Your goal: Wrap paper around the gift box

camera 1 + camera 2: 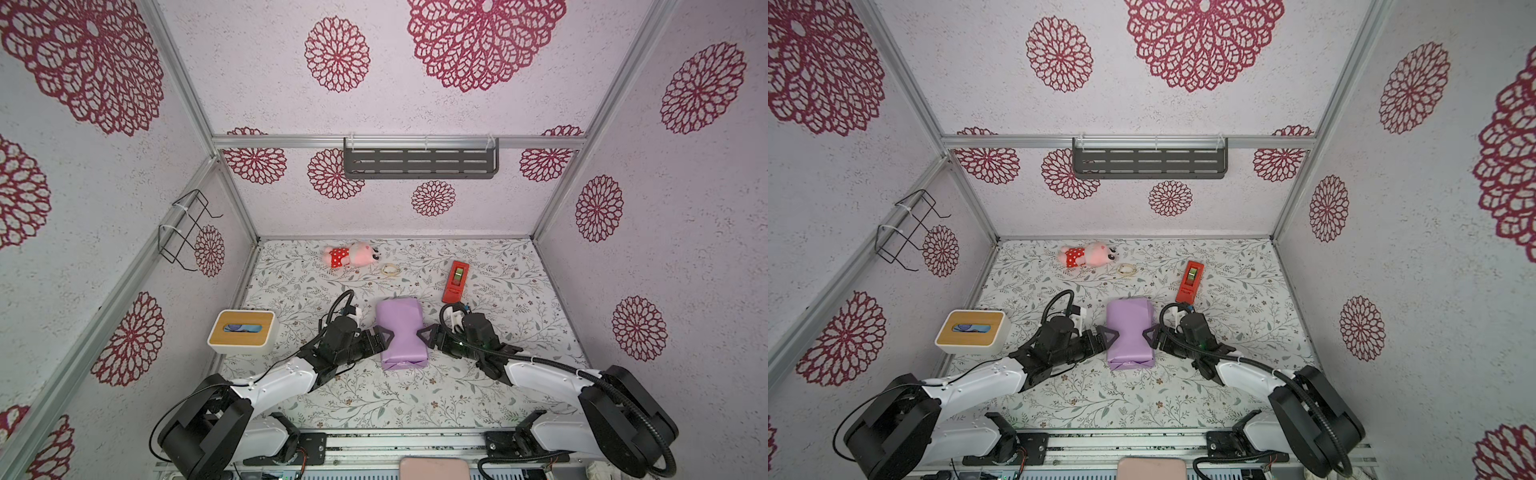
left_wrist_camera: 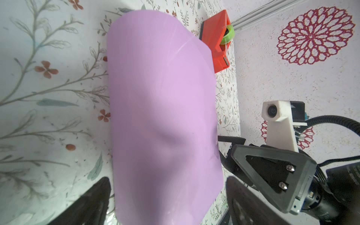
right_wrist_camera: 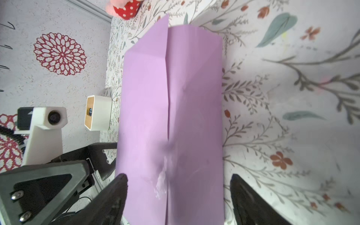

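Note:
The paper is wrapped lilac side out into an oblong package in the middle of the table, shown in both top views. The gift box is hidden inside it. The near end is folded shut. A lengthwise seam with a shiny patch shows on the paper in the right wrist view. My left gripper is at the package's left side, open, its fingers straddling the paper with a gap. My right gripper mirrors it on the right side, also open.
A red tape dispenser lies just behind the right gripper. A white tissue box with a wooden top stands left of the left arm. A pink plush toy and a small ring lie at the back.

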Action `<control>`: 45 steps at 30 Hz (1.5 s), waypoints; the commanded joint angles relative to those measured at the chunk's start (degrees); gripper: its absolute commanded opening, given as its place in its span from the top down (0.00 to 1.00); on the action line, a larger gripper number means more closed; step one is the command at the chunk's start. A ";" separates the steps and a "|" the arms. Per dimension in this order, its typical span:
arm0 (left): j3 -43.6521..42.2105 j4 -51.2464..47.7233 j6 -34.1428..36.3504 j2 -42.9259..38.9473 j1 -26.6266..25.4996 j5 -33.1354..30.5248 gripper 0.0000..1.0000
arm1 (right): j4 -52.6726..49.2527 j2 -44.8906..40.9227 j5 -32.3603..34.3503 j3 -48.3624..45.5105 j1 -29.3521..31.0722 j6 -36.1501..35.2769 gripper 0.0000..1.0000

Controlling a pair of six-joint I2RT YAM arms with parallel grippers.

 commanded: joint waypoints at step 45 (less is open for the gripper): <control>14.23 6.96 2.99 4.91 0.16 4.64 0.06 | 12.37 1.25 -3.75 7.74 1.98 -3.52 0.25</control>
